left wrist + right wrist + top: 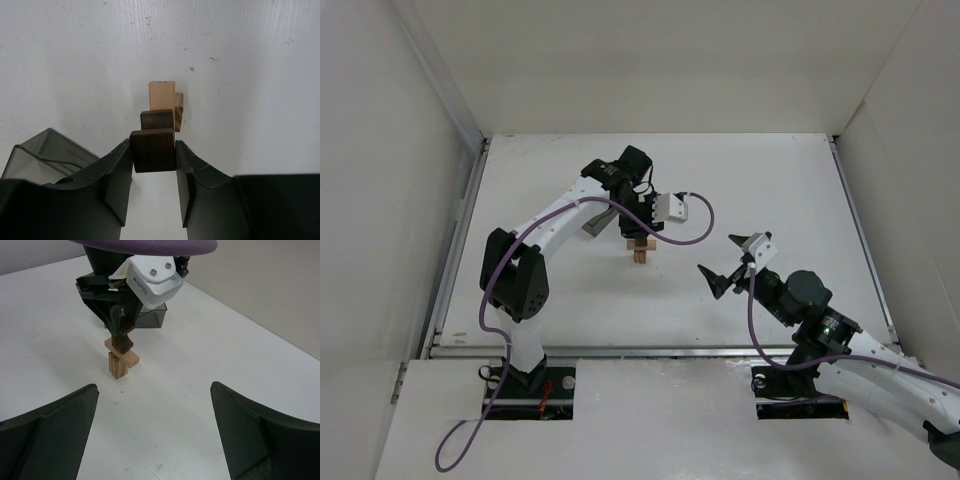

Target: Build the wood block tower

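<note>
Your left pincer [153, 145] grips a dark wooden block [152, 159] right above the small block tower [121, 360] on the bench [770, 180]; your right pincer [155, 435] hangs wide open, apart from it

Comes to four wooden blocks [120, 357]: two light tan blocks [162, 96] and two dark brown blocks [157, 120]. Makes one translucent grey bin [592, 226], at about ten o'clock from the blocks in the top view. Adds up to two arms, left arm [558, 218] and right arm [880, 355], and two grippers, left gripper [154, 155] and right gripper [717, 254], the latter at three o'clock from the blocks, with two fingers each. Shows two purple cables [150, 245], one per arm, and one white table [770, 180].
</note>
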Controlling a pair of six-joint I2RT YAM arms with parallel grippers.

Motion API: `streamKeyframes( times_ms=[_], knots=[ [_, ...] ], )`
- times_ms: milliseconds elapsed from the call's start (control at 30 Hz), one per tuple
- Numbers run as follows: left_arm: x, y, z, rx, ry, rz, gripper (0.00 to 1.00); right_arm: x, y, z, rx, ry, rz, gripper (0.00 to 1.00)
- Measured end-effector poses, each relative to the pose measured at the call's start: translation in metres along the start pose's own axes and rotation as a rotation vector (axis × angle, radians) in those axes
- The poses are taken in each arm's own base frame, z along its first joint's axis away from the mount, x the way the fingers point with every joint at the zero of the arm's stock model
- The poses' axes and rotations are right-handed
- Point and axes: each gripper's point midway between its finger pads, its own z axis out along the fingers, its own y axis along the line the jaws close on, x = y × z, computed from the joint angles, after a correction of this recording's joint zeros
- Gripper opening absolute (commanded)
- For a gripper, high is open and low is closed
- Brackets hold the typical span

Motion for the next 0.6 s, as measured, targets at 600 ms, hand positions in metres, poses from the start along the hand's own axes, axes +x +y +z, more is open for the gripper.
streamKeyframes(
  times_ms=[600],
  knots=[
    [-0.0008, -0.0016, 0.0008, 0.01, -0.011, -0.002, 0.06, 0.0012, -0.0024, 0.0001, 0.014, 0.005, 0.0, 1.0]
  ],
)
